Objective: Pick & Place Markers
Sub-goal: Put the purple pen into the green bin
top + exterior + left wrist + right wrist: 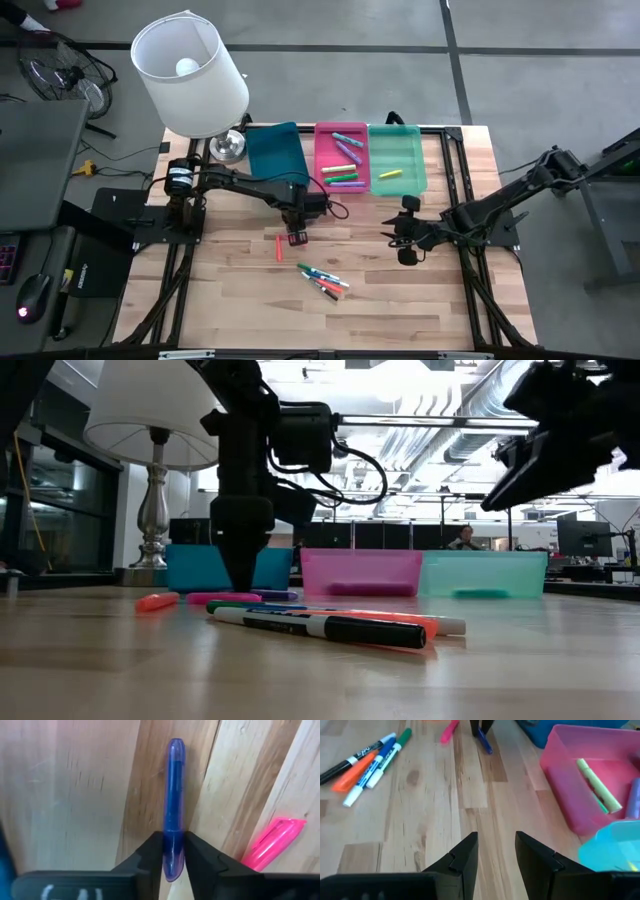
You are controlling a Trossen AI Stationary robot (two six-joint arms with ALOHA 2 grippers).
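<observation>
The left gripper (174, 851), near the middle of the tabletop (420, 300), stood pinched across one end of a blue marker (174, 795) whose length ran straight ahead from its fingers, on the wood.

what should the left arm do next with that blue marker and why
Probably lift straight up: the left gripper has its jaws shut on the blue marker, which lies flat on the table beside a pink marker, short of the trays.
</observation>
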